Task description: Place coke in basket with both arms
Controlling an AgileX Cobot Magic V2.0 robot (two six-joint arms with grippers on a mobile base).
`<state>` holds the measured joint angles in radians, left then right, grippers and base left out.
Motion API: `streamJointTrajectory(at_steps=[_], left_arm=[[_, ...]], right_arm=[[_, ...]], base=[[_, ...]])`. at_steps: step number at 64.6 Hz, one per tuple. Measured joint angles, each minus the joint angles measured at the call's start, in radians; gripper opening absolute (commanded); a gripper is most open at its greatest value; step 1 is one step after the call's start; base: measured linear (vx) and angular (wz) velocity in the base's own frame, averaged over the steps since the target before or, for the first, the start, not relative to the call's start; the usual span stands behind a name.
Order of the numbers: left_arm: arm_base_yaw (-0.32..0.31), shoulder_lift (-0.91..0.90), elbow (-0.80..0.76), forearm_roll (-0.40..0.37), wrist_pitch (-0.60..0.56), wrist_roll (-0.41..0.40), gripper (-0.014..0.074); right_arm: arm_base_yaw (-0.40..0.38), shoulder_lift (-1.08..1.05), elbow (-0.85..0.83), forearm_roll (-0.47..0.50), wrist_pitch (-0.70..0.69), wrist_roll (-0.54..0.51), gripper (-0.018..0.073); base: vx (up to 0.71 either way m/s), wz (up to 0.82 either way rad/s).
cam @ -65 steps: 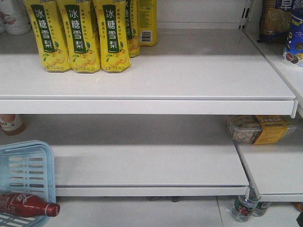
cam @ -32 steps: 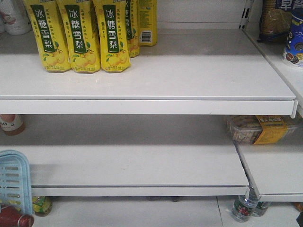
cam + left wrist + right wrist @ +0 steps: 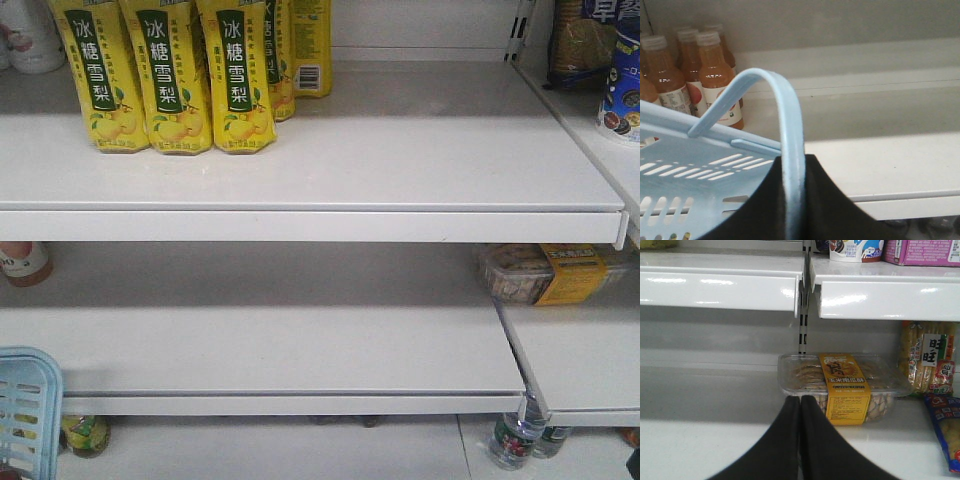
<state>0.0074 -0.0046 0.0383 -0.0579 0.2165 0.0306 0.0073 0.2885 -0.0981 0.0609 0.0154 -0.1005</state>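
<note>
Only a corner of the light blue basket (image 3: 25, 410) shows at the bottom left of the front view. In the left wrist view its slotted wall (image 3: 685, 170) hangs below a raised loop handle (image 3: 785, 110). My left gripper (image 3: 794, 159) is shut on that handle, which runs between the two black fingers. Only a sliver of the red coke shows at the bottom left corner of the front view. My right gripper (image 3: 800, 400) is shut with nothing in it, hovering over the white lower shelf (image 3: 700, 440) just in front of a clear snack box with a yellow label (image 3: 845, 385).
Yellow pear-drink bottles (image 3: 165, 75) stand on the upper shelf. Orange juice bottles (image 3: 715, 70) stand behind the basket. Water bottles (image 3: 515, 440) and a yellow-green container (image 3: 85, 433) sit on the floor under the lower shelf. Snack packs (image 3: 927, 360) line the right.
The basket has slid left and down, almost out of the front view. The red coke lying in it a second ago has almost left the frame with it.
</note>
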Motion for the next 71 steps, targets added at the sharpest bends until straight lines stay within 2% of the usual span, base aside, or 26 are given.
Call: streamJointTrajectory(at_steps=[27, 71], left_arm=[[0.0, 0.0, 0.0, 0.008, -0.052, -0.041, -0.0006], [0.0, 0.0, 0.0, 0.008, -0.054, -0.045, -0.0006]], right_arm=[[0.0, 0.0, 0.0, 0.0, 0.0, 0.0, -0.001], [0.0, 0.0, 0.0, 0.0, 0.0, 0.0, -0.001]], base=[[0.0, 0.0], [0.0, 0.0]])
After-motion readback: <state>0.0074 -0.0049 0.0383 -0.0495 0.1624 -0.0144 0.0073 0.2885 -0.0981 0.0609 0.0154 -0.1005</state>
